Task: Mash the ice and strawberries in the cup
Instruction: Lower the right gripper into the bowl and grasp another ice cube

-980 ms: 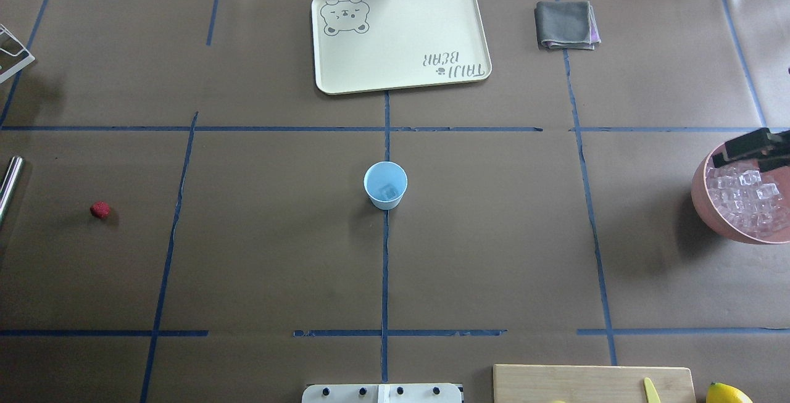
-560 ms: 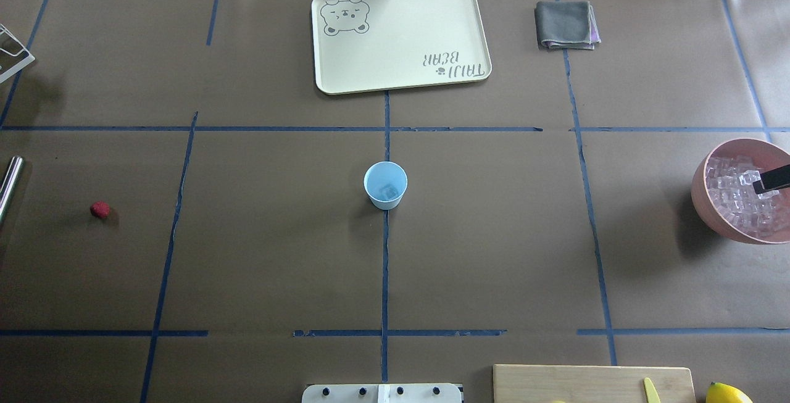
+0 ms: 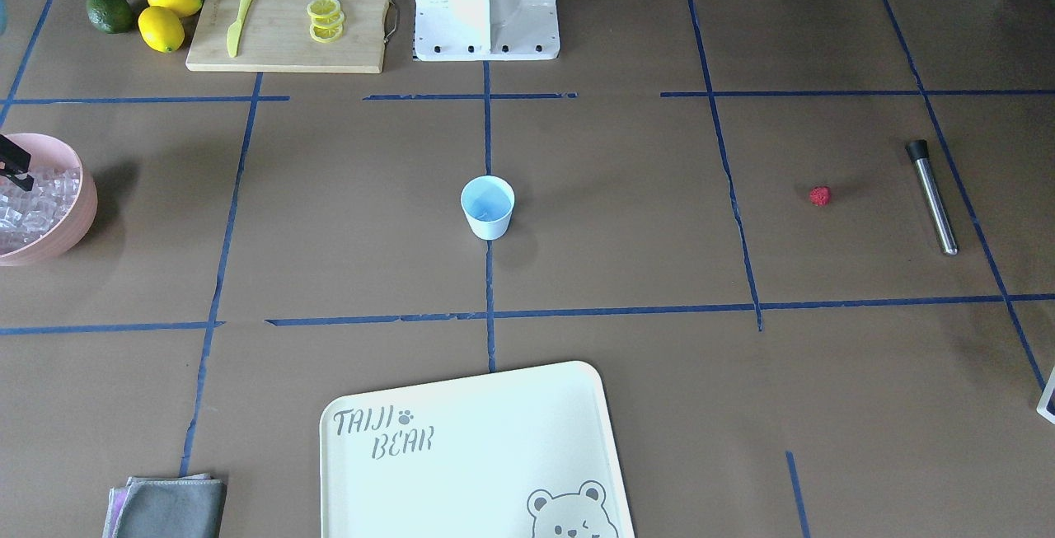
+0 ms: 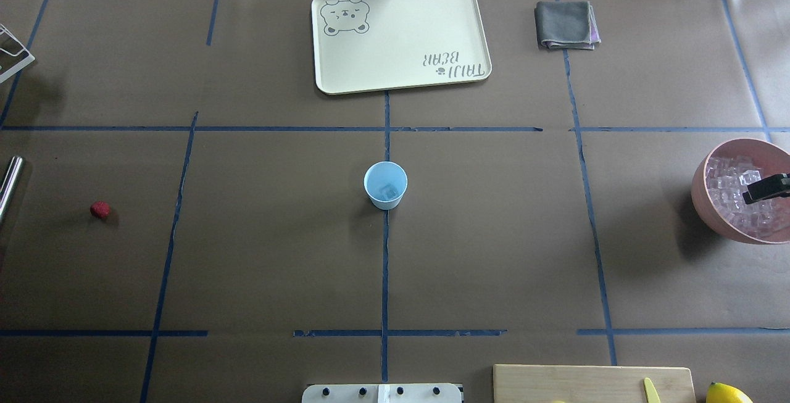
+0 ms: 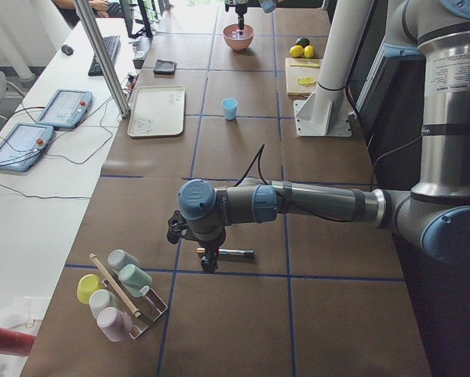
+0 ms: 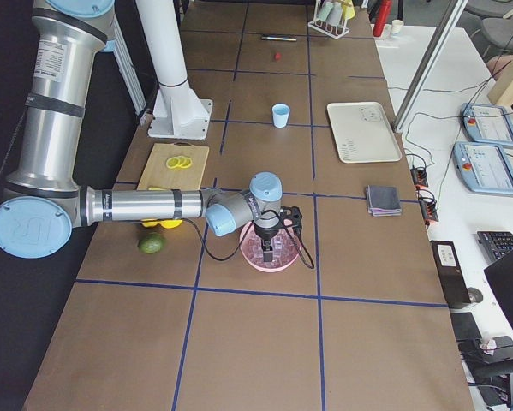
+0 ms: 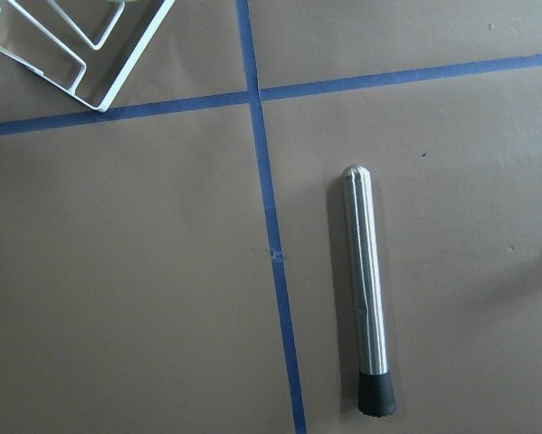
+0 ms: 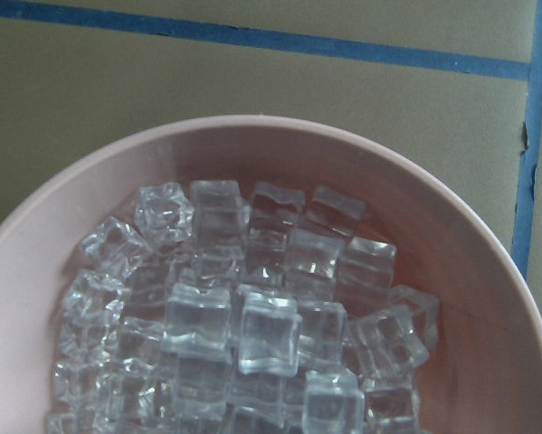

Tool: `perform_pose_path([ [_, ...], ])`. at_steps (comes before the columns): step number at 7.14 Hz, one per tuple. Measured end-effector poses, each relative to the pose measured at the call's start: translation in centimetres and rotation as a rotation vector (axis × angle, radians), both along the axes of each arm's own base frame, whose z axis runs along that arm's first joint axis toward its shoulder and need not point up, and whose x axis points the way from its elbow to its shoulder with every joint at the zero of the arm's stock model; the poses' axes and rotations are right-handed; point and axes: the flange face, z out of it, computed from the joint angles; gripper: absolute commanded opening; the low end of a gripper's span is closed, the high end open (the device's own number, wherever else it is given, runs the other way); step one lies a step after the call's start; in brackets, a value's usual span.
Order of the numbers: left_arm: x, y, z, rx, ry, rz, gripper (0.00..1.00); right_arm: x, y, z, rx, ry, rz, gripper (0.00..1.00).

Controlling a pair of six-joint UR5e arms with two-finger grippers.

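Note:
The light blue cup (image 4: pixel 385 185) stands upright at the table's centre, also in the front view (image 3: pixel 487 207), with one ice cube (image 4: pixel 388 192) inside. The red strawberry (image 4: pixel 100 209) lies alone on the robot's left, also in the front view (image 3: pixel 819 196). Several ice cubes (image 8: pixel 252 325) fill the pink bowl (image 4: pixel 701 196) on the right. My right gripper (image 3: pixel 23 175) hangs over that ice, fingers apart and empty; one finger (image 4: pixel 765 188) shows in the overhead view. My left gripper (image 5: pixel 209 263) hovers over a steel muddler (image 7: pixel 366 298); it is empty, but I cannot tell whether it is open or closed.
A cream bear tray (image 4: pixel 401 36) and a folded grey cloth (image 4: pixel 565 24) lie at the far side. A cutting board (image 3: pixel 288 19) with lemon slices, a knife, lemons and an avocado sits near the robot base. A white rack (image 7: pixel 71 45) with cups stands at far left.
My right gripper has moved from the bowl's far rim to over the middle of the ice, lower down. The cup, the strawberry and the left arm have not moved.

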Motion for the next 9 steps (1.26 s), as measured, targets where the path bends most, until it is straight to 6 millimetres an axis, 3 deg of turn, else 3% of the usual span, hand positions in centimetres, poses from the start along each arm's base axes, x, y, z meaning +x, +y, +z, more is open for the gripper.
perform_pose_path([
  [2,0.0,0.0,0.0,0.0,0.0,0.0,1.0,-0.2,0.0,0.5,-0.008,0.003,-0.004,0.43],
  [4,0.0,0.0,0.0,0.001,0.0,0.0,1.0,-0.2,0.0,0.6,-0.007,0.004,-0.005,0.04],
  [7,0.0,0.0,0.0,0.001,0.001,0.0,1.0,0.5,-0.1,0.5,0.012,0.005,-0.005,0.0],
  [9,0.0,0.0,-0.2,0.005,0.001,0.0,1.0,2.3,0.5,-1.9,0.059,-0.021,0.003,0.0],
])
